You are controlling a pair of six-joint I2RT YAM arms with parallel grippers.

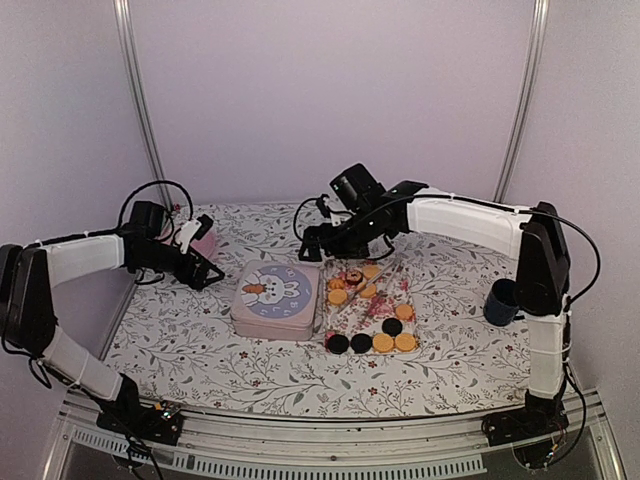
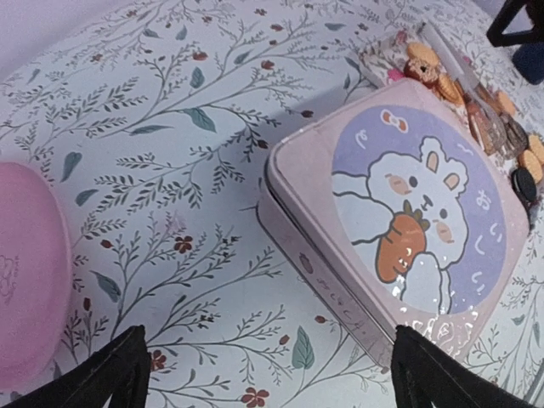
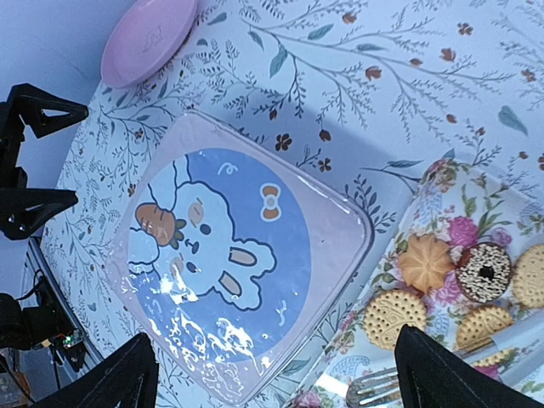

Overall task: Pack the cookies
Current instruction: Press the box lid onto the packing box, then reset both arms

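While left tool [image 2: 272, 382] and right tool [image 3: 280, 382] both gape wide, holding nothing, we count one tin [image 1: 275, 300], one pink plate [image 3: 149, 38] and one dark cup [image 1: 500, 303] on the surface [image 1: 200, 350]. The cookies [image 1: 383, 342], roughly a dozen, lie on one flowered tray [image 3: 438, 183] just beside the tin.

The left arm [image 1: 85, 255] and right arm [image 1: 465, 222] are reached inward with elbows bent. The left gripper [image 1: 205, 268] and right gripper [image 1: 312, 244] are held raised, jaws spread wide, nothing gripped.
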